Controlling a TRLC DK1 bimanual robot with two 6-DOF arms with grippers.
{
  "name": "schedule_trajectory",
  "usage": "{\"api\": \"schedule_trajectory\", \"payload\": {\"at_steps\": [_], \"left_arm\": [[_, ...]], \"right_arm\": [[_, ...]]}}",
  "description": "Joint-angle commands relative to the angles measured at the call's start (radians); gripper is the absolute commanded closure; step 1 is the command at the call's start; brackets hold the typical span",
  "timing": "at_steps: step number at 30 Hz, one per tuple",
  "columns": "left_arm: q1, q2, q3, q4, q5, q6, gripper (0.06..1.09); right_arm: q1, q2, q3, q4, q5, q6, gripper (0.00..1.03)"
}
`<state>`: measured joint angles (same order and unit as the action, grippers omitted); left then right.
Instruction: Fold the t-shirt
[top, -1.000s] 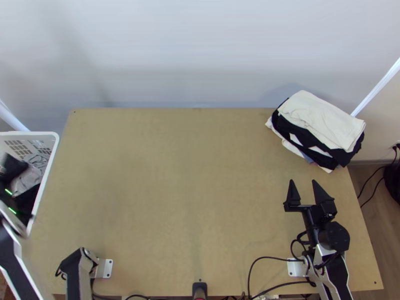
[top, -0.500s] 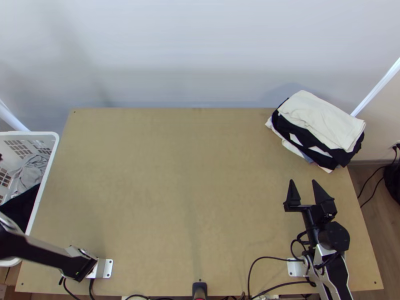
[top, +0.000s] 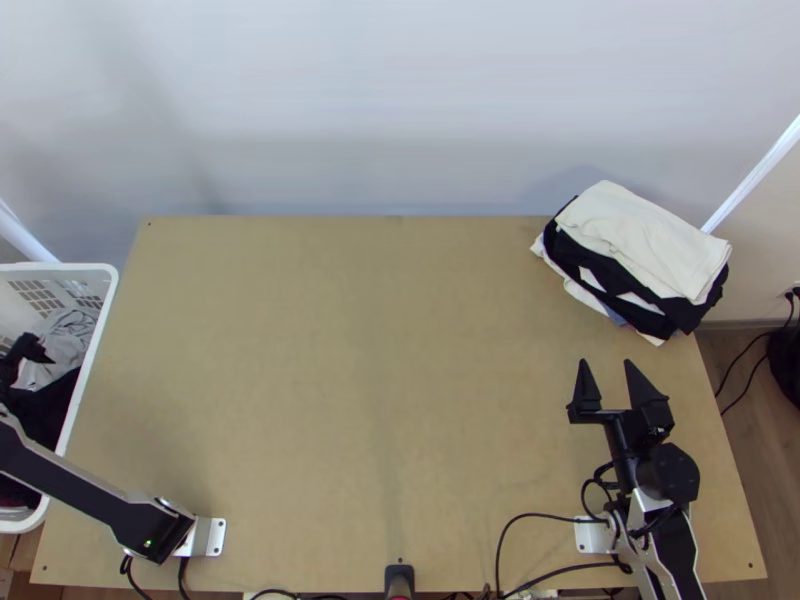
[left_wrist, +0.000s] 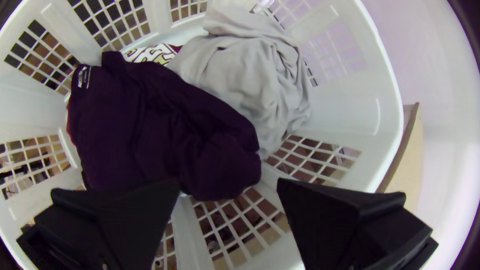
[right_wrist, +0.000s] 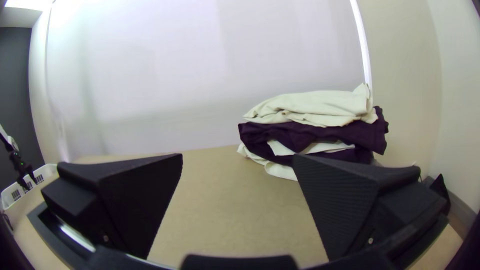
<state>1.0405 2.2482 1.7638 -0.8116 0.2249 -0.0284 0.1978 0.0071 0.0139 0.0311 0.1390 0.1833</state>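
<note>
Pale wall (top: 380, 110), 2 white strips (top: 755, 176), wooden floor (top: 762, 465)

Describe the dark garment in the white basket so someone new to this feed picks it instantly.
At the left edge of the light wooden table sits a white plastic lattice-sided basket. Inside, bunched, lies a large dark-purple garment with small pale print near one corner. Its neighbour, a crumpled light-grey garment, is far paler and shows no print.

Clothes (left_wrist: 165, 125) in basket (top: 70, 267) at left, stack (top: 640, 240) on table's (top: 350, 400) far right
</note>
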Motion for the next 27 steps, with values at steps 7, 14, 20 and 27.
{"api": "schedule_trajectory", "payload": {"at_steps": [7,14,20,27], "left_arm": [[0.018,0.211,0.043,0.107,-0.050,0.067,0.17],[0.023,0.277,0.003,0.207,-0.053,0.136,0.26],[0.033,0.249,0.008,0.302,-0.025,0.153,1.05],[0.050,-0.070,-0.003,0.307,0.057,0.108,1.05]], "right_arm": [[0.002,-0.009,-0.009,-0.013,0.002,0.013,0.04],[0.002,-0.009,-0.009,-0.013,0.002,0.015,0.04],[0.002,-0.009,-0.009,-0.013,0.002,0.013,0.04],[0.002,-0.009,-0.009,-0.014,0.002,0.013,0.04]]}}
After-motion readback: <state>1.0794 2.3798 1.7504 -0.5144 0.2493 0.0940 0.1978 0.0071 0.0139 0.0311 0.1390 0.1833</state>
